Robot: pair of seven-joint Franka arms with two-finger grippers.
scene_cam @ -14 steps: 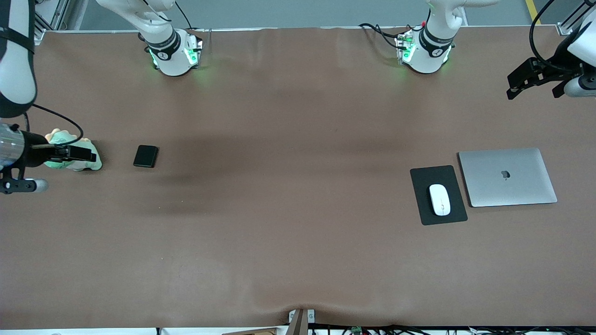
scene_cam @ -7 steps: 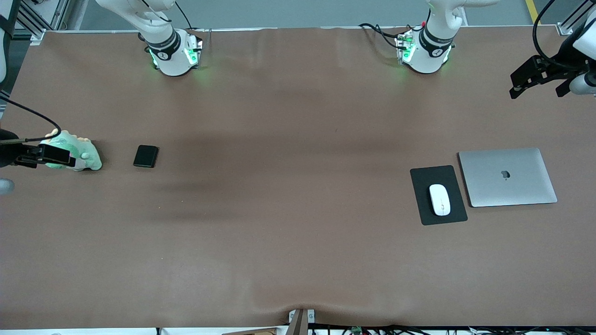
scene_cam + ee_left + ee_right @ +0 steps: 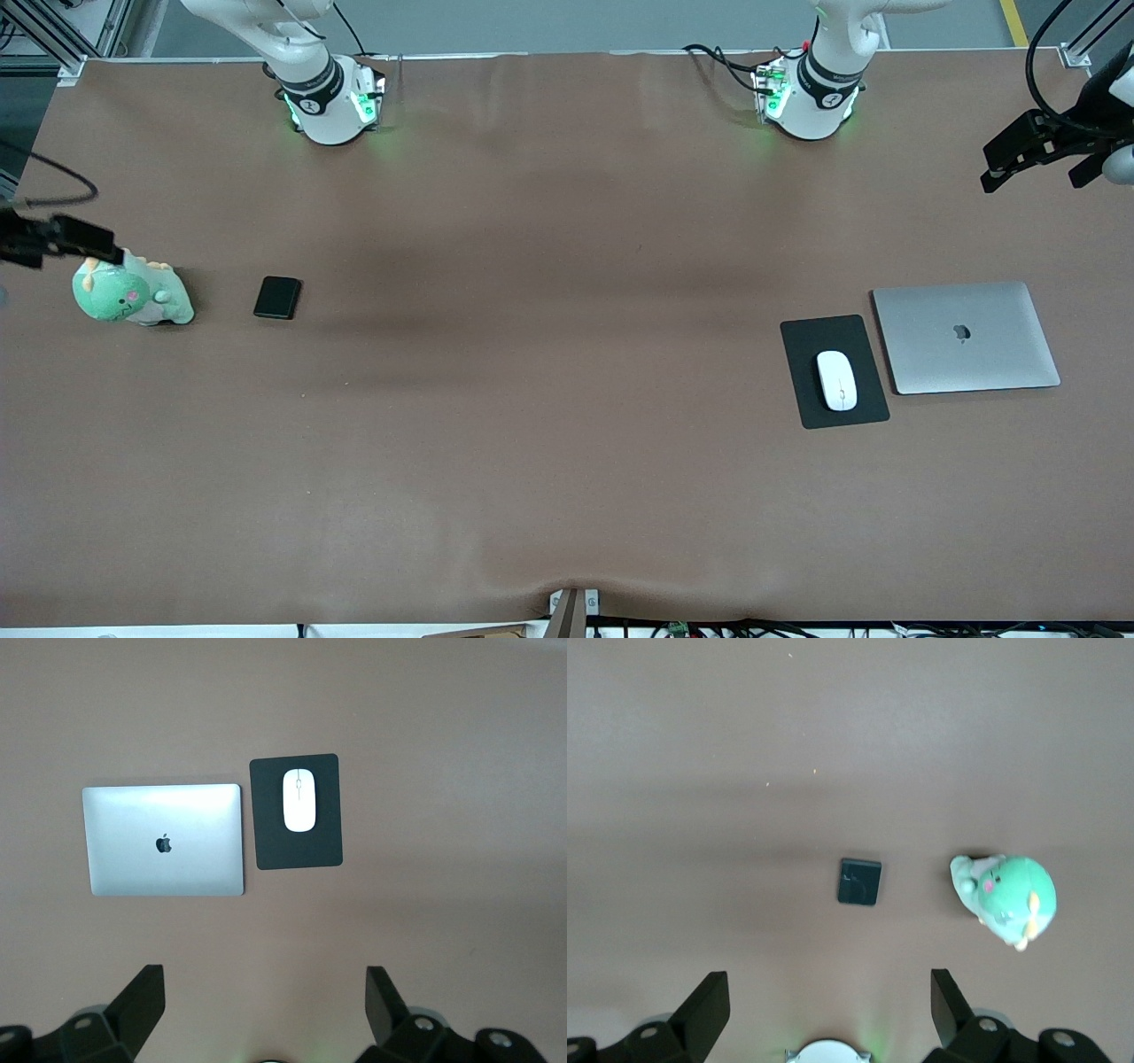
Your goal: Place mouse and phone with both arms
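White and glossy, the mouse (image 3: 836, 380) lies on a black mouse pad (image 3: 834, 371) just beside a closed silver laptop (image 3: 965, 337), toward the left arm's end of the table. Near the right arm's end, the phone (image 3: 277, 297) rests beside a green plush toy (image 3: 128, 295). The left gripper (image 3: 1035, 158) and right gripper (image 3: 55, 237) hang over their table ends, each with fingers spread apart, holding nothing

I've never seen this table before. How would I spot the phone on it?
Start at the green plush toy at the right arm's end of the table. Beside it, toward the middle, lies the phone: a small matte black slab with rounded corners, far smaller than the black mouse pad.
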